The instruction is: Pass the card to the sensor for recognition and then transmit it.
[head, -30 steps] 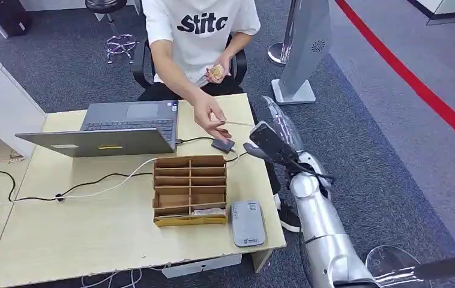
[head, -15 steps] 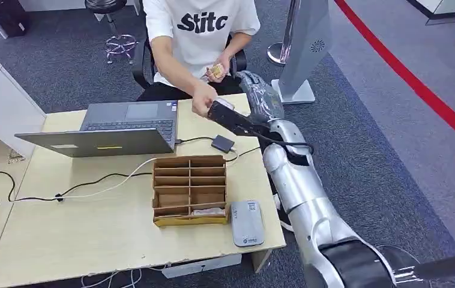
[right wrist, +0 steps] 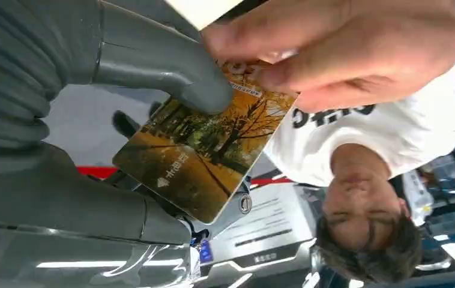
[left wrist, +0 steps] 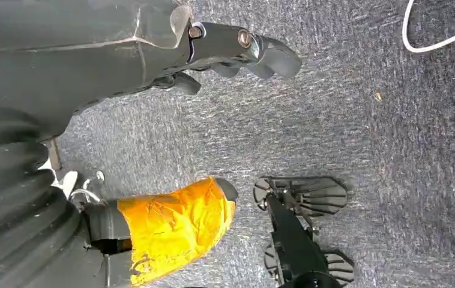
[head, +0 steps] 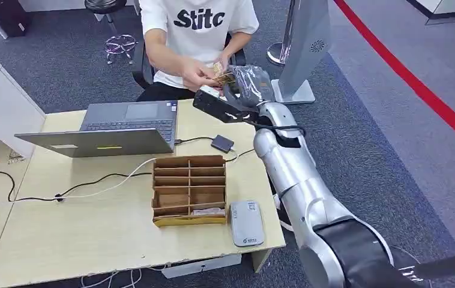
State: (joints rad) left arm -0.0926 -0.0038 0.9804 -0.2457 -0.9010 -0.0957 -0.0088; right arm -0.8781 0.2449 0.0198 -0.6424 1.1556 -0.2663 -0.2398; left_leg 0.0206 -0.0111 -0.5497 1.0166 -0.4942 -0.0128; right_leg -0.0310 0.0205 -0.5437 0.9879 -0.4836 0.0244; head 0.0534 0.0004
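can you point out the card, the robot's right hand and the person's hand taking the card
card point(right wrist: 204, 162), right wrist view, on the middle of its printed autumn-tree face
right hand point(right wrist: 171, 81), right wrist view, on the grey thumb pressing the card
person's hand point(right wrist: 345, 45), right wrist view, on the fingers pinching the card's far edge

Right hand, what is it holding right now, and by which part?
The right hand pinches the card by one edge, thumb on its picture face; a person's hand grips the opposite end.
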